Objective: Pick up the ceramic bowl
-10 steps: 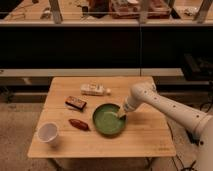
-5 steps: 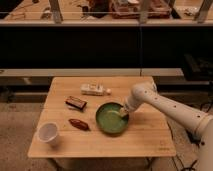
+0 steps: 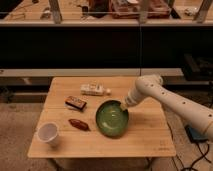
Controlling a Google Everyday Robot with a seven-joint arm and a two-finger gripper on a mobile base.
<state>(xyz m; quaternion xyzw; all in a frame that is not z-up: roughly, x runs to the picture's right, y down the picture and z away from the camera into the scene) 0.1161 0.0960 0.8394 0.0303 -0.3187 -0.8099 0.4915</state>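
Note:
The ceramic bowl (image 3: 111,120) is round, green and glossy, with a darker rim. It is near the middle of the wooden table (image 3: 150,137), tipped so its inside faces the camera, with its far right rim raised. My gripper (image 3: 123,105) comes in from the right on a white arm and is shut on that raised rim at the bowl's upper right edge.
A white cup (image 3: 48,134) stands at the table's front left. A brown oblong item (image 3: 79,124) lies just left of the bowl. A dark packet (image 3: 75,103) and a white bottle on its side (image 3: 95,90) lie further back. A dark counter runs behind the table.
The bowl has tilted up and risen on its gripped side and shifted slightly to the right. The gripper has lifted a little with it. The other items have not moved.

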